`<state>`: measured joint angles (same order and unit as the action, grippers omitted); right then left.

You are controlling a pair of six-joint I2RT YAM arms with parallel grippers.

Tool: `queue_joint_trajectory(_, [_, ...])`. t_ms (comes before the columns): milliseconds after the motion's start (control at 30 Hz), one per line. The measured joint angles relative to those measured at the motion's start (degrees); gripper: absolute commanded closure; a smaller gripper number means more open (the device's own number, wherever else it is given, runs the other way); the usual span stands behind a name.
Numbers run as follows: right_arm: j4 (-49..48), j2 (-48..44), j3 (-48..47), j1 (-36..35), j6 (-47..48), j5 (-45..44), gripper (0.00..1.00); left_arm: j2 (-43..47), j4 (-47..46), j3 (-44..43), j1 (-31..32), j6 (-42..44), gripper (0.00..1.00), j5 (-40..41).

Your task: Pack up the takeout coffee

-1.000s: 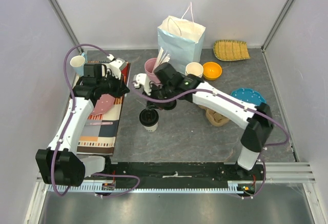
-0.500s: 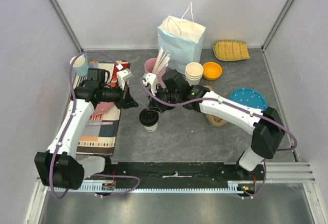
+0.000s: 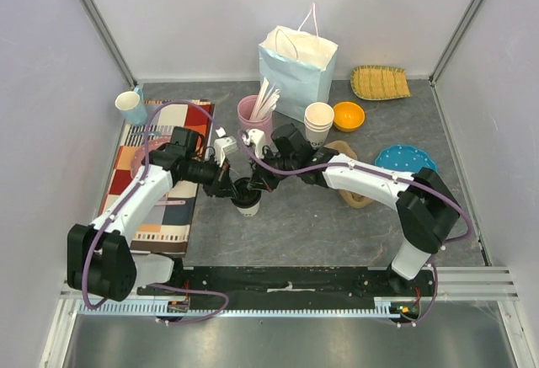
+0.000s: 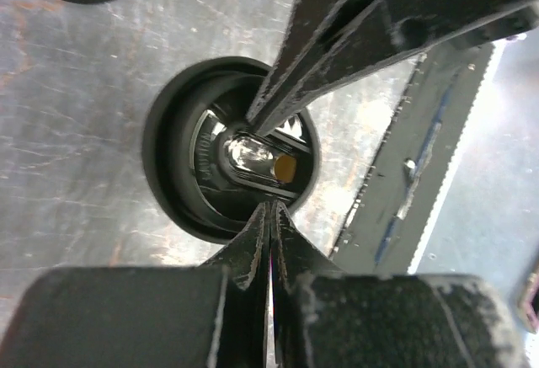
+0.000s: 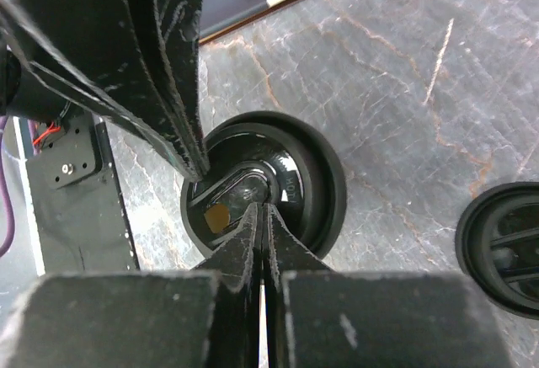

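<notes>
The takeout coffee point(image 3: 247, 206), a small white paper cup with a black lid, stands on the grey tabletop in front of the pale blue paper bag point(image 3: 296, 65). Both grippers meet over it. My left gripper point(image 3: 237, 189) comes in from the left, shut, its tips at the lid's point(image 4: 181, 162) near rim, holding nothing point(image 4: 271, 205). My right gripper point(image 3: 258, 184) comes in from the right, also shut and empty point(image 5: 262, 208), its tips on the lid's point(image 5: 318, 191) centre beside the sip hole. Each wrist view shows the other gripper's fingers crossing above the lid.
A pink cup of sticks point(image 3: 250, 112), a stack of white cups point(image 3: 318, 119) and an orange bowl point(image 3: 349, 116) stand behind the arms. A blue plate point(image 3: 409, 159) lies right, a striped mat point(image 3: 166, 208) and blue mug point(image 3: 130, 105) left. A second black round lid point(image 5: 503, 250) lies nearby.
My left arm swung from the mat rightwards to the cup and its gripper closed fully. My right arm dropped towards the lid from the other side. The cup has not moved.
</notes>
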<state>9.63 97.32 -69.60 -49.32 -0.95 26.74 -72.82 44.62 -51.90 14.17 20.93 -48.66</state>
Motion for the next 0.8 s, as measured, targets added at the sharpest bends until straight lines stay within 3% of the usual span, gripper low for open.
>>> queue_joint_trajectory(300, [-0.57, -0.13, -0.11, 0.46, -0.98, 1.05, 1.00, 0.66, -2.80, -0.37, 0.22, 0.70, 0.98, 2.12])
queue_joint_trajectory(567, [3.80, -1.29, -6.10, 0.15, -0.76, 0.94, 1.00, 1.51, -0.94, -9.18, 0.15, 0.66, 0.98, 2.03])
queue_joint_trajectory(800, [3.23, -0.94, -3.06, 0.11, -1.09, 0.98, 1.00, -0.17, -6.23, -4.33, 0.17, 0.42, 0.98, 3.98])
